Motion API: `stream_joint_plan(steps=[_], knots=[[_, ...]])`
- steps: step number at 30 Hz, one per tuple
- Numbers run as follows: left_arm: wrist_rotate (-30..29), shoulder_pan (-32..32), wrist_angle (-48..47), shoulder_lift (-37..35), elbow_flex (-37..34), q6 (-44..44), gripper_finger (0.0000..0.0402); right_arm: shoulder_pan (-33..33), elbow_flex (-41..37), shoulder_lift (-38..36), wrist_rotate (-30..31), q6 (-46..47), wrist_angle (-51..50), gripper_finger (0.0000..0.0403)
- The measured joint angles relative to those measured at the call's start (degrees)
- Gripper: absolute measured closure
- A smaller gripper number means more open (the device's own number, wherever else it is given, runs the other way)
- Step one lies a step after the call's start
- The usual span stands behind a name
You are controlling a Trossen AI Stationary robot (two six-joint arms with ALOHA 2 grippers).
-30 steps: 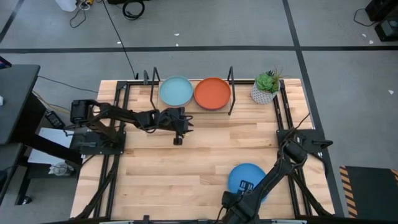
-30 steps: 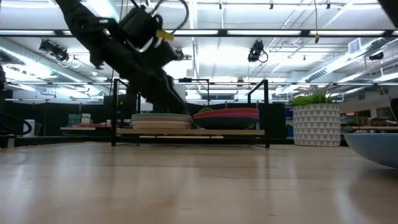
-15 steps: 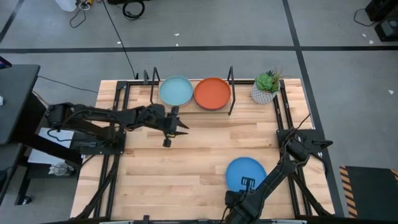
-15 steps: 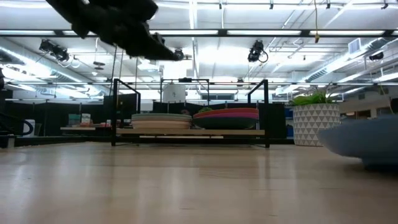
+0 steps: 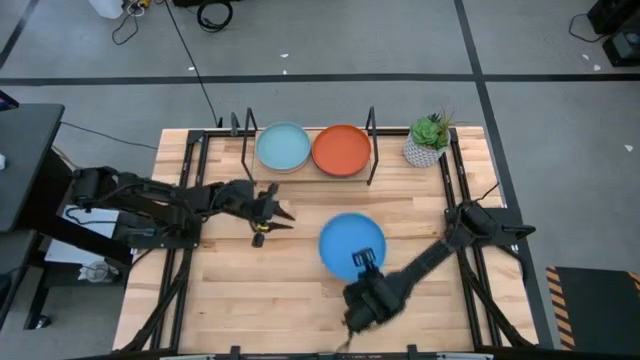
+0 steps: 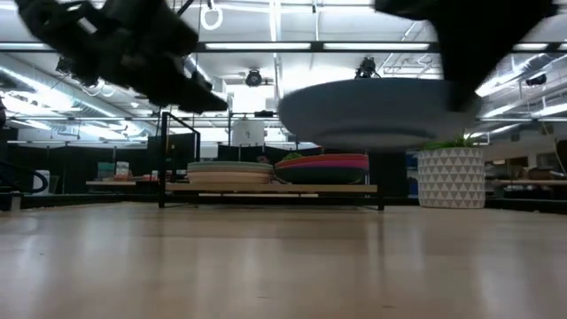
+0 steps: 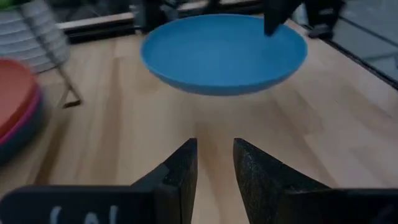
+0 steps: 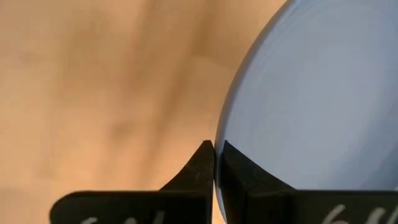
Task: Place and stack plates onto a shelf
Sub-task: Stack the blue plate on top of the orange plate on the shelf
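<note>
The blue plate [image 5: 350, 240] hangs above the middle of the table, held by my right gripper [image 5: 365, 263], which is shut on it. In the low view the blue plate [image 6: 372, 111] floats well above the wood. The shelf [image 5: 310, 176] stands at the far edge and carries two stacks, one topped by a light turquoise plate [image 5: 283, 147], the other by an orange plate [image 5: 342, 150]. My left gripper [image 5: 272, 217] hovers open left of the blue plate, with nothing between its fingers [image 7: 181, 174]. My right gripper pinches the blue plate's rim [image 8: 225, 134] between its two fingers, on the plate's near side. One finger [image 5: 365, 258] lies over the plate's top, the other is hidden beneath. The fingers come from the table's near right. The plate is lifted clear and roughly level.
A potted plant [image 5: 428, 140] in a white pot stands at the far right, beside the shelf. Black wire uprights [image 5: 371, 130] rise from the shelf's ends. Bare wood lies along the near left of the table [image 5: 260, 290].
My right gripper has lifted the blue plate off the table's near right part and carried it up and toward the far left, to the middle. My left gripper has drawn back from the shelf, toward the table's left and near edges.
</note>
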Motion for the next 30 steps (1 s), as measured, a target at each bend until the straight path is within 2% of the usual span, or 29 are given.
stream_joint_plan(steps=[2,5,14,22,30], knots=[[-2.69,0.02,4.62,-1.16,-4.18,-1.51,0.0294,-2.84,0.0,-1.0,1.19,-5.33,-0.03,0.0387],[-5.95,0.08,5.17,-3.96,-8.13,-3.07,0.0298,-7.65,0.0,-2.48,1.74,-12.8,0.53,0.0387],[-12.43,0.06,-1.2,-9.61,-10.38,-7.76,0.0299,-24.66,0.0,-5.67,1.41,-30.89,2.88,0.0386],[-13.55,0.11,-2.18,-10.15,-10.36,-12.13,0.0299,-38.84,-0.02,-5.7,1.71,-36.98,3.6,0.0386],[-13.55,0.11,-3.48,-10.15,-10.36,-13.14,0.0299,-46.51,-0.02,-5.83,-1.17,-41.55,5.4,0.0385]])
